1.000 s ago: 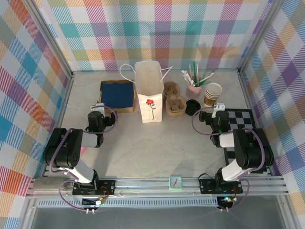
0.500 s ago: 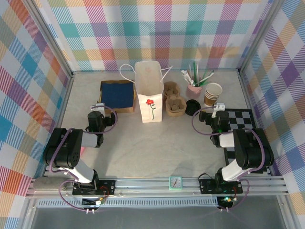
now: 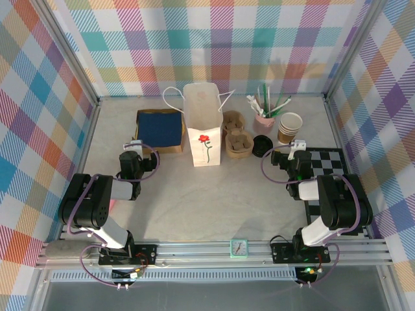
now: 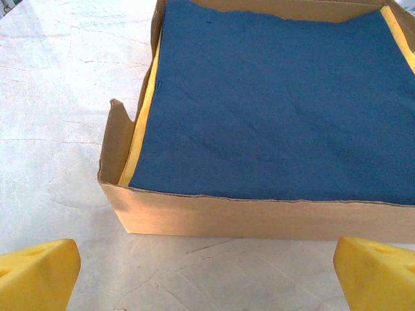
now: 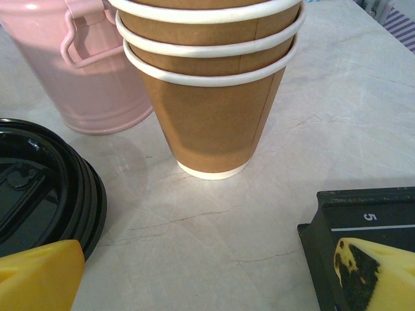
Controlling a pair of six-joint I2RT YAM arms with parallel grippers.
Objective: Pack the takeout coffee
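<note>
A short stack of black cup lids stood toward the tabletop's far edge, right of centre, between the cardboard cup tray (image 3: 238, 144) and the stacked paper cups (image 3: 289, 127); left gripper (image 3: 133, 146) and right gripper (image 3: 296, 146) both gaped wide, holding nothing

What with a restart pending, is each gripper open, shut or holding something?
Left gripper: open, holding nothing.
Right gripper: open, holding nothing.

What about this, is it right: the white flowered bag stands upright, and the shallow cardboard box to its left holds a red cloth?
Not quite. The cloth in the cardboard box is dark blue, not red; the left wrist view shows it. The box does sit left of the upright white flowered bag.
</note>
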